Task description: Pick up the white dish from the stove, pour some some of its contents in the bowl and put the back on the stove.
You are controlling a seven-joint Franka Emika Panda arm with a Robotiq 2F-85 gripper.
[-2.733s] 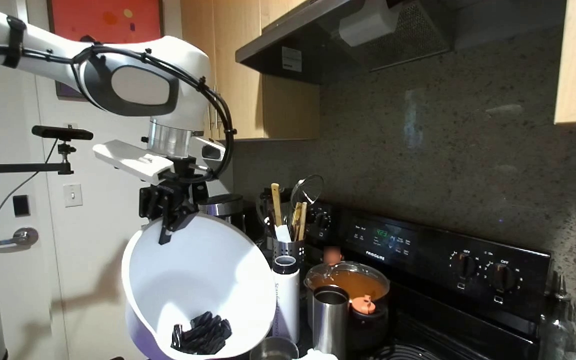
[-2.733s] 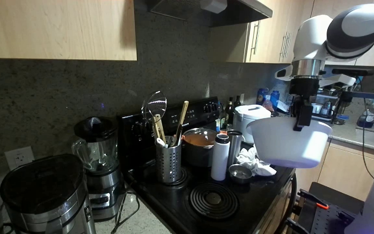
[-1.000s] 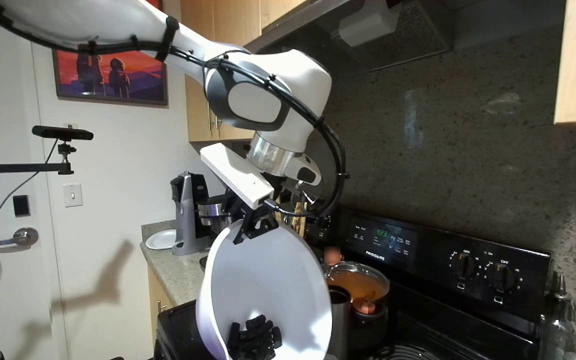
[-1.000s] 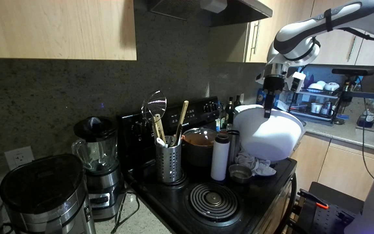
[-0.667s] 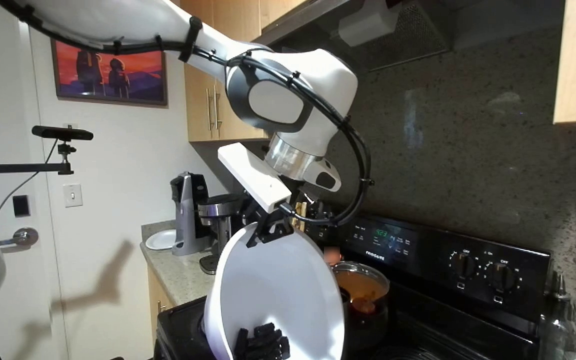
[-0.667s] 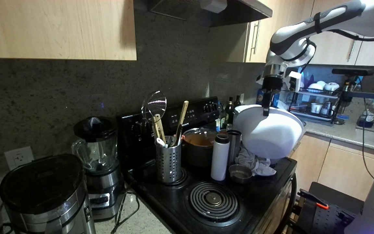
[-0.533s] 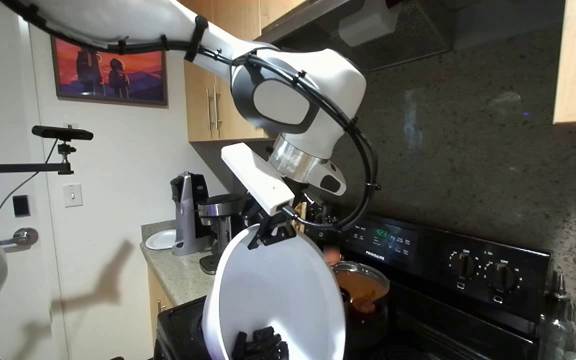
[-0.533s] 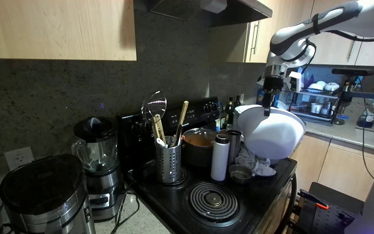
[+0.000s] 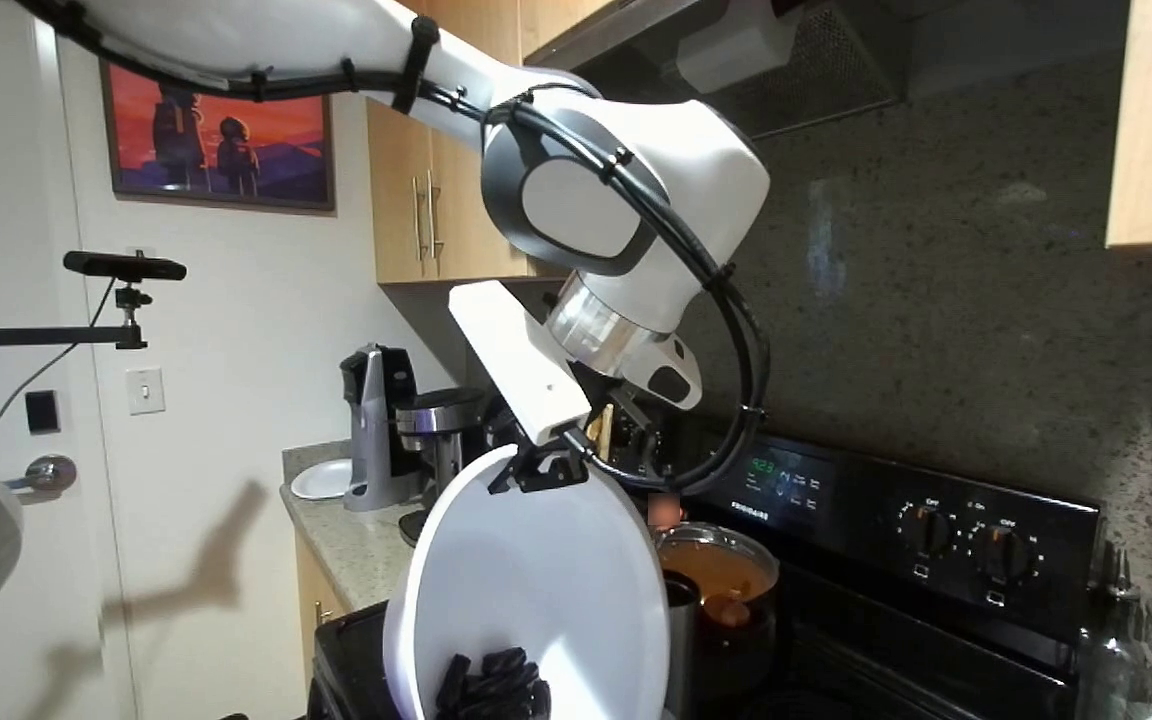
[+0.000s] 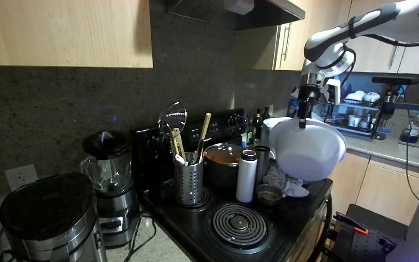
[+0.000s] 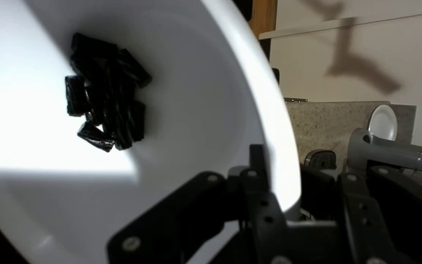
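Wrist view: gripper [image 11: 285,170] is clamped on the rim of the tilted white dish [image 11: 196,110], which fills left and centre, black pieces [image 11: 104,91] bunched upper left; edge hold presumably leaves the far lip free for pouring.

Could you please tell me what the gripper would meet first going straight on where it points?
Probably the crumpled cloth on the stove, met by the white dish clamped in the gripper rather than by the gripper itself; depth is unclear, so the stove may come first.
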